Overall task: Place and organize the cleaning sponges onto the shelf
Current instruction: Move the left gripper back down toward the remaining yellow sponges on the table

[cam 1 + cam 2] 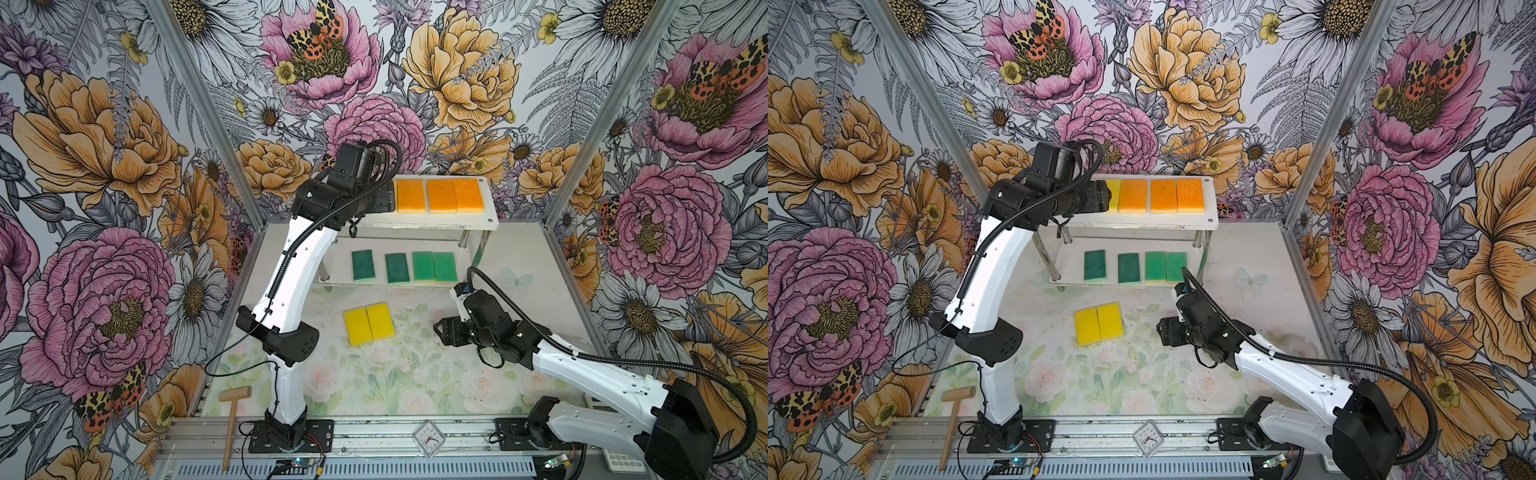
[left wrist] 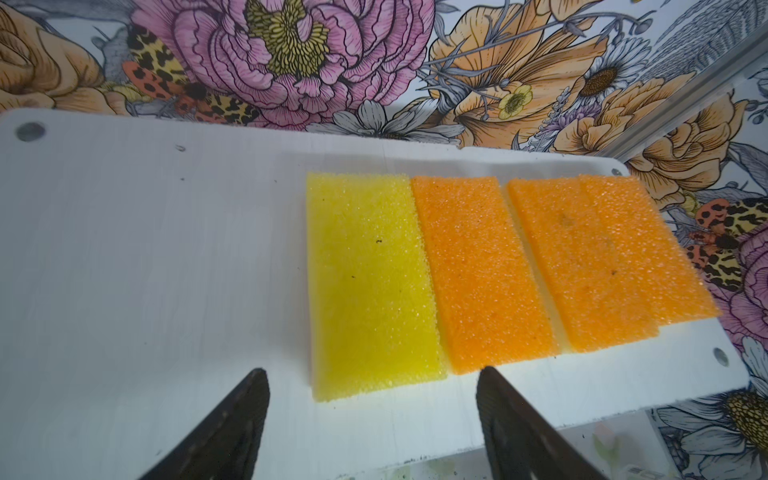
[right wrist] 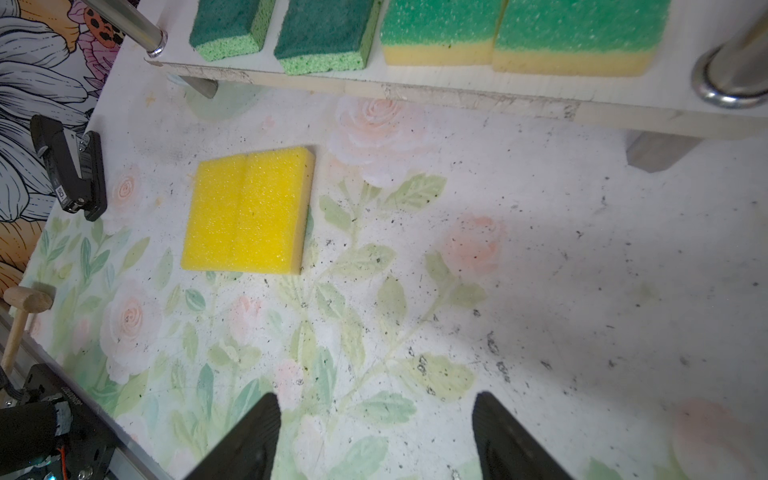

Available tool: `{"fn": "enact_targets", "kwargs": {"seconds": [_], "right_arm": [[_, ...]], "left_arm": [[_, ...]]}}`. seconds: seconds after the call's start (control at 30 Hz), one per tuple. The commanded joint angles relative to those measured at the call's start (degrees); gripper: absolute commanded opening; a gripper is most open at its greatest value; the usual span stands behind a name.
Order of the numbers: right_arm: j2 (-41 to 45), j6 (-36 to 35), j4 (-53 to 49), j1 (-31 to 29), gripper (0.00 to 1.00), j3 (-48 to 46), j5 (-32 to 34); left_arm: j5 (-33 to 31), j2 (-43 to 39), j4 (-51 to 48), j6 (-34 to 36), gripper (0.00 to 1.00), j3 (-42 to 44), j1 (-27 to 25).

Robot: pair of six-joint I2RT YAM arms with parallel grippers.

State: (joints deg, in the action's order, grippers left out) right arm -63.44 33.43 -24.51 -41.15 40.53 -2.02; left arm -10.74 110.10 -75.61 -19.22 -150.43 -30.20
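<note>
The shelf's top board (image 2: 145,249) carries a yellow sponge (image 2: 365,282) beside three orange sponges (image 2: 478,270). My left gripper (image 2: 372,374) hovers open just off the yellow sponge's near end, holding nothing; in a top view it (image 1: 1100,197) covers part of that sponge (image 1: 1113,194). On the lower board (image 3: 457,89) lie two dark green sponges (image 1: 363,265) and two lighter green ones (image 1: 434,267). Two yellow sponges (image 1: 369,323) rest side by side on the table. My right gripper (image 3: 376,397) is open and empty above the table, to their right (image 1: 440,328).
Chrome shelf legs (image 3: 735,70) stand at the lower board's corners. A wooden mallet (image 1: 232,419) lies at the front left by the rail, and a small clock (image 1: 429,437) sits on the front rail. Flowered walls close in on three sides.
</note>
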Motion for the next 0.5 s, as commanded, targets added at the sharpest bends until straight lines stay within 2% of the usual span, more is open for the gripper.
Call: {"fn": "enact_targets", "kwargs": {"seconds": [0.0, 0.1, 0.23, 0.33, 0.47], "right_arm": [[0.24, 0.14, 0.87, 0.31, 0.75, 0.25, 0.25], [0.42, 0.31, 0.91, 0.29, 0.75, 0.25, 0.22], [0.21, 0.58, 1.20, 0.28, 0.76, 0.25, 0.26], [-0.10, 0.75, 1.30, 0.28, 0.76, 0.25, 0.15], [-0.27, 0.77, 1.48, 0.23, 0.75, -0.02, 0.19]], "left_arm": [[-3.99, -4.55, 0.12, 1.10, 0.89, 1.82, -0.48], [-7.70, -9.07, 0.12, 1.47, 0.99, 7.20, -2.43], [-12.21, -15.51, 1.79, 0.36, 0.99, 19.33, -6.56], [-13.61, -23.84, 7.56, -3.07, 0.99, 35.06, -8.89], [-9.92, -39.24, 21.59, -11.33, 0.99, 62.29, -8.23]]}}
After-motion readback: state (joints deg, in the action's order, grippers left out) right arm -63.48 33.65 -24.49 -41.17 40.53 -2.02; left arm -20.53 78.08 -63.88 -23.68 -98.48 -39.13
